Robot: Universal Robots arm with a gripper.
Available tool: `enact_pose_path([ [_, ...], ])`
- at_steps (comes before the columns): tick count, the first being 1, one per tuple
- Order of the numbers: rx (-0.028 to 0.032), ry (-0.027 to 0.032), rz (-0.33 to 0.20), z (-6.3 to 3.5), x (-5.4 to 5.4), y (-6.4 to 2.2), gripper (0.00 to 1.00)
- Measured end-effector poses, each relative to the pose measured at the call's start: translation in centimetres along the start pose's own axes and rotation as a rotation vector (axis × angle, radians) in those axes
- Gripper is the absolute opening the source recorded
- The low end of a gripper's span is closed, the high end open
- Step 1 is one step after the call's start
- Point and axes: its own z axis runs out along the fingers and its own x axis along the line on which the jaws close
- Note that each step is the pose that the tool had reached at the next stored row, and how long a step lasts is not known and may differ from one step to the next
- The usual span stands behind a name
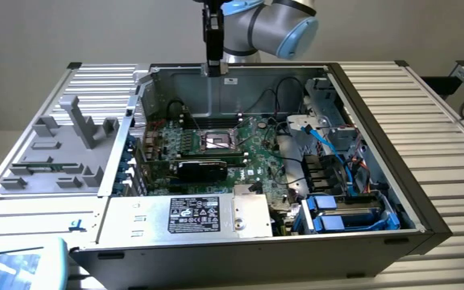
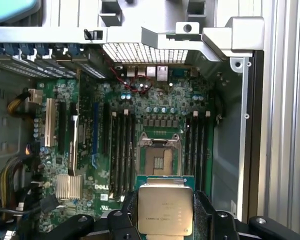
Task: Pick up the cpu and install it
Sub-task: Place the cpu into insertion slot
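The cpu (image 2: 165,210), a flat square chip with a silver metal top and a green edge, sits between my black fingers (image 2: 204,212) in the wrist view. My gripper (image 2: 165,220) is shut on it. It hangs above the motherboard (image 2: 85,150), just short of the open black socket (image 2: 160,157), whose bare contact field shows. In the exterior view my gripper (image 1: 214,65) hangs in front of the case's back wall, well above the socket (image 1: 217,142). The chip itself is too thin to make out there.
The open computer case (image 1: 377,181) lies on a ribbed metal table (image 1: 434,121). A silver labelled box (image 1: 191,214) sits at its near side, with blue cables (image 1: 341,211) at the exterior view's right. Memory slots (image 2: 121,150) flank the socket. A grey fixture (image 1: 58,151) stands outside the case.
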Motion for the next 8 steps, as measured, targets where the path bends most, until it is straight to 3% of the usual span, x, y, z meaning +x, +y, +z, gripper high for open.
enact_pose_path([
  [8,-0.0001,-0.0005,-0.001,1.46,-0.1,-0.02,0.55],
])
